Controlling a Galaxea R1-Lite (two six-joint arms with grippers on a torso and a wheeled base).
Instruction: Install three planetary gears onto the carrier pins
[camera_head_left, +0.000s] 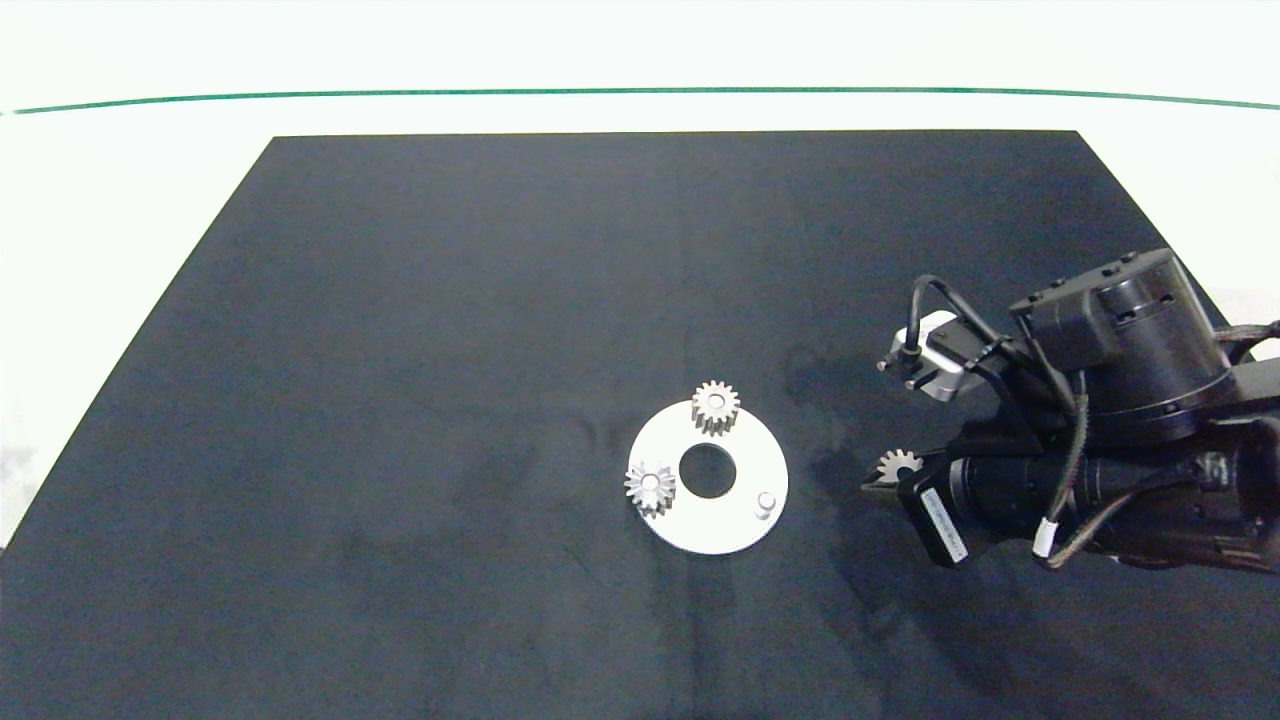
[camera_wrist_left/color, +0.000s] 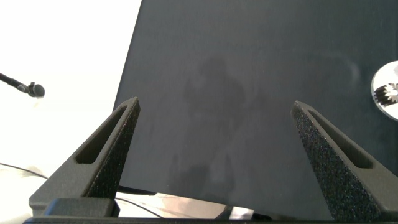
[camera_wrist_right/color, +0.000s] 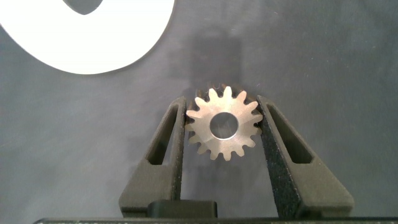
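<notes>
- Right gripper (camera_wrist_right/color: 222, 127) clamps the third gear (camera_wrist_right/color: 222, 129), just off the white disc (camera_head_left: 745, 530), toward the mat's (camera_head_left: 400, 350) right edge.
- Keep the gear level; centre its bore over the bare pin (camera_head_left: 766, 501).
- Left gripper (camera_wrist_left/color: 214, 143) gapes empty, well away.

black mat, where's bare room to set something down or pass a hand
Most of the black mat is bare: the far half, the whole left side, and the near strip in front of the white disc. It is crowded between the disc and the right gripper, shut on the third gear. The left gripper hangs open over bare mat.
</notes>
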